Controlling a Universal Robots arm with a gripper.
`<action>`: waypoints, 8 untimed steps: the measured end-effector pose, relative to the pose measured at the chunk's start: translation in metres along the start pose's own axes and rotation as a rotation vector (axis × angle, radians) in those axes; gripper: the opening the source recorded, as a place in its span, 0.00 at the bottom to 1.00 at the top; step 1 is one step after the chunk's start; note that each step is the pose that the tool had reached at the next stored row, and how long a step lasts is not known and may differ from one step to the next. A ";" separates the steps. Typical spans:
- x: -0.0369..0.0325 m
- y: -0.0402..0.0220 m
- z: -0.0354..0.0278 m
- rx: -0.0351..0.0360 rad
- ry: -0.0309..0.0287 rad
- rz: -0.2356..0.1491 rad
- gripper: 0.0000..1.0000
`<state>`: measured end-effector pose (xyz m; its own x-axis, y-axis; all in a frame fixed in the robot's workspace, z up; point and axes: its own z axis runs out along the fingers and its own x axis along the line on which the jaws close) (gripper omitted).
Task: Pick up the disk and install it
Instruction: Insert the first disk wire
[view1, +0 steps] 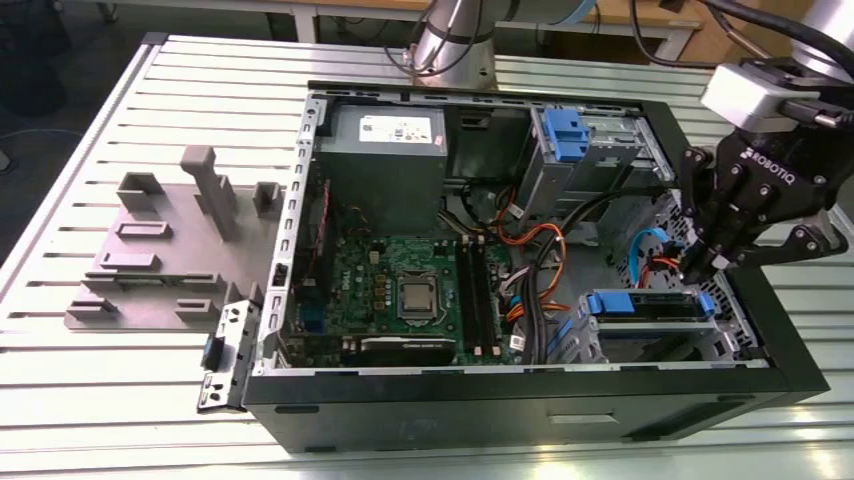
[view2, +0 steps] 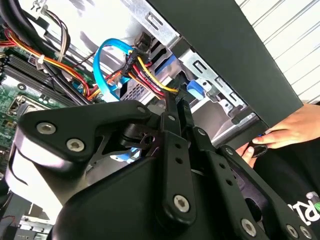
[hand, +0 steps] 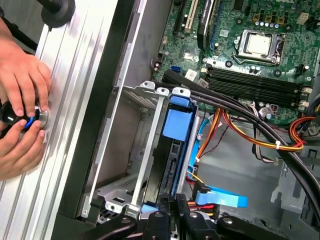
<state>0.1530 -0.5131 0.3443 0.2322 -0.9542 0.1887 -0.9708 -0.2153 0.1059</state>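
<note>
The gripper (view1: 699, 268) hangs inside the open computer case (view1: 534, 400), fingers drawn together and most likely holding something thin, just above the disk (view1: 649, 304). The disk sits slotted in the metal drive bay (hand: 150, 145), beside orange and blue cables (hand: 220, 197).

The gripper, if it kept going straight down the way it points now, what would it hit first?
Most likely the disk in its blue carrier, seated in the drive cage directly under the gripper. Depth is hard to judge; the nearby cables could touch first.

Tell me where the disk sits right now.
The disk sits in the lower drive cage at the exterior view's right of the computer case, just below the gripper, beside orange and blue cables.
</note>
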 end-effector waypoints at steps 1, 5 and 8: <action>-0.0001 0.0000 0.0005 0.0001 -0.0003 0.004 0.17; -0.0001 0.0002 0.0022 -0.0013 -0.0018 0.021 0.17; 0.0027 0.0009 0.0034 -0.0005 -0.0030 0.023 0.17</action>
<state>0.1525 -0.5166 0.3416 0.2094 -0.9596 0.1882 -0.9759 -0.1929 0.1020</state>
